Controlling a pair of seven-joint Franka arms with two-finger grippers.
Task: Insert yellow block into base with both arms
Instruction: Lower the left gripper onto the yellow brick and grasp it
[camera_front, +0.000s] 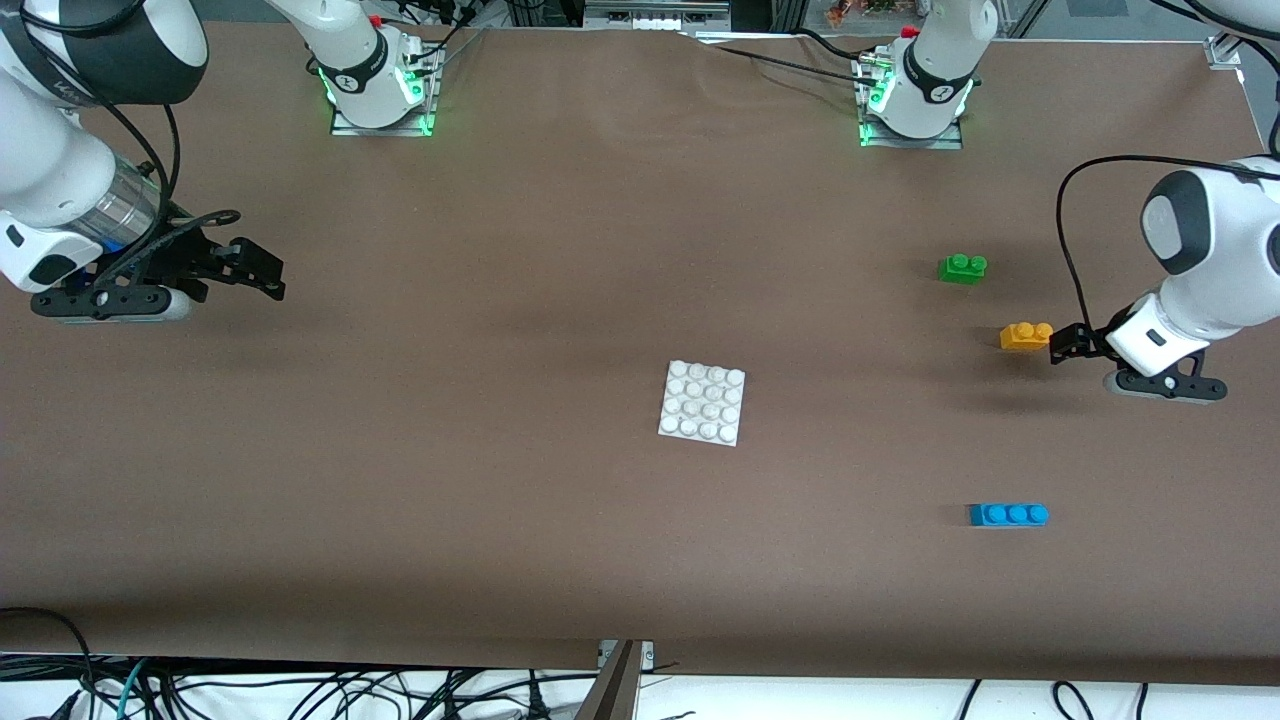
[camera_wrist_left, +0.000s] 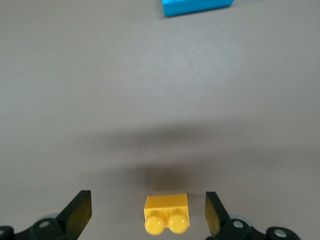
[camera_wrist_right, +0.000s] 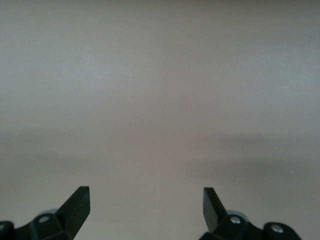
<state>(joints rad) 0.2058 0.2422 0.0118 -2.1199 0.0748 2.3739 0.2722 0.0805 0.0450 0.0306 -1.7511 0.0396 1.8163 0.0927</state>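
Two hands, both spread wide and holding nothing, work over one brown bench (camera_front: 500, 520). The left hand (camera_front: 1062, 343) hangs low at the left arm's end, its fingers (camera_wrist_left: 77, 212) still well above one yellow block (camera_front: 1026, 336), which sits on the bench. The right hand (camera_front: 262, 272) waits over bare cloth at the right arm's end. One white base (camera_front: 702, 402) lies mid-bench. One green brick (camera_front: 963, 268) and one blue brick (camera_front: 1008, 515) lie apart.
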